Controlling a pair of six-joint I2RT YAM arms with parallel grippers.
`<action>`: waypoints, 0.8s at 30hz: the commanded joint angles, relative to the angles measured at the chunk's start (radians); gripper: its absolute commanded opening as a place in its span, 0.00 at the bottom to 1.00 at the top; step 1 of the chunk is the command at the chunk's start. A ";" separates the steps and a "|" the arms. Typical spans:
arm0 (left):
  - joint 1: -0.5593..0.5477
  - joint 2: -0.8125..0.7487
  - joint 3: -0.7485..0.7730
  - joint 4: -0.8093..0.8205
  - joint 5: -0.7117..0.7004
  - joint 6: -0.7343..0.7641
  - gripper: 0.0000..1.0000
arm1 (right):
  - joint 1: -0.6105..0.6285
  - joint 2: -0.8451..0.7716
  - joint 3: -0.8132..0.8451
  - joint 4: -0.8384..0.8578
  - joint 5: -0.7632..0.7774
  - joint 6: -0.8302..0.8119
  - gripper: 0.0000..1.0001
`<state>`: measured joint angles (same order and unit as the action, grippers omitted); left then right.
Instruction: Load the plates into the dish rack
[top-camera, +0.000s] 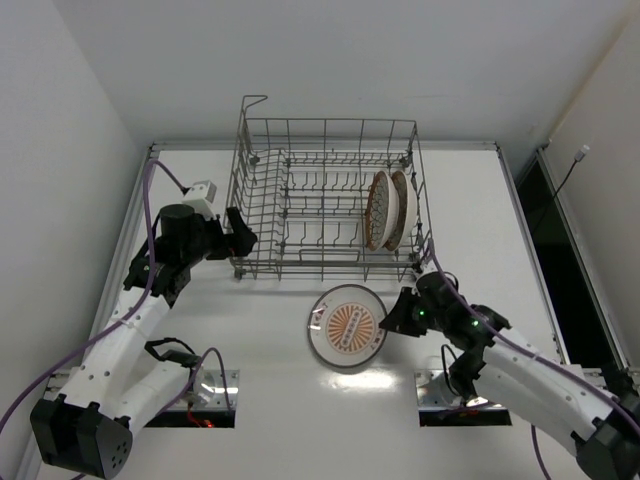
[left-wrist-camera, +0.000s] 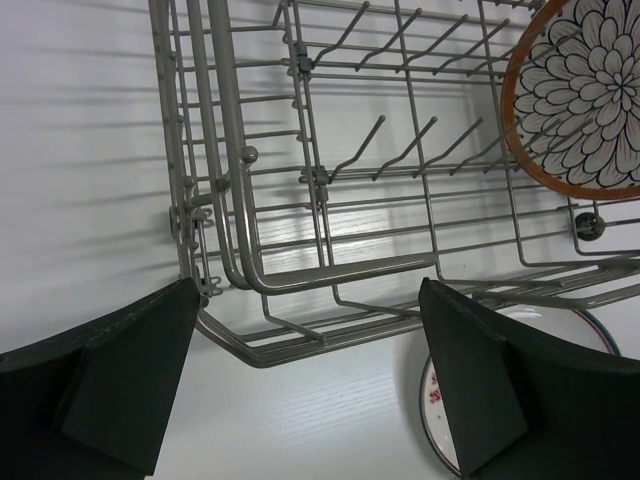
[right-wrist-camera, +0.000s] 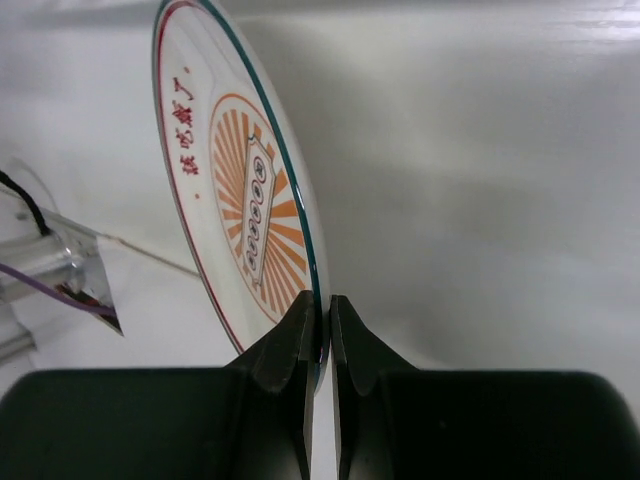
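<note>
Top view: the rack (top-camera: 325, 195) stands at the far middle of the table (top-camera: 270, 340). Two floral plates (top-camera: 388, 208) stand on edge side by side between the tines at its right end. The sunburst plate (top-camera: 347, 328) is in front of the rack, near the middle of its front side, face up towards the camera. The right jaws meet its right rim. The left jaws sit just beside the rack's left front corner.

Left wrist: the left jaws are spread wide with nothing between them, facing the rack's (left-wrist-camera: 330, 180) near wire wall. One floral plate (left-wrist-camera: 585, 100) shows upright at upper right. A piece of the sunburst plate (left-wrist-camera: 560, 322) shows by the right finger, outside the rack.

Right wrist: the right jaws are pinched tight on the rim of the sunburst plate (right-wrist-camera: 240, 200), one finger on each face. Whether its far edge touches the table I cannot tell.
</note>
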<state>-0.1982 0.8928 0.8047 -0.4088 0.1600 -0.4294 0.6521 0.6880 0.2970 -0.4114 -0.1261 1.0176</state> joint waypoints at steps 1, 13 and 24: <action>-0.010 -0.008 0.021 0.044 -0.019 0.011 0.91 | 0.021 -0.009 0.145 -0.225 0.013 -0.143 0.00; -0.010 0.003 0.021 0.044 -0.028 0.011 0.91 | 0.058 0.041 0.652 -0.618 0.161 -0.366 0.00; -0.010 0.015 0.030 0.044 -0.066 0.011 0.91 | 0.067 0.116 0.956 -0.652 0.314 -0.459 0.00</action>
<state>-0.1982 0.9108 0.8047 -0.4088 0.1211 -0.4294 0.7113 0.7837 1.1343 -1.1004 0.0811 0.5877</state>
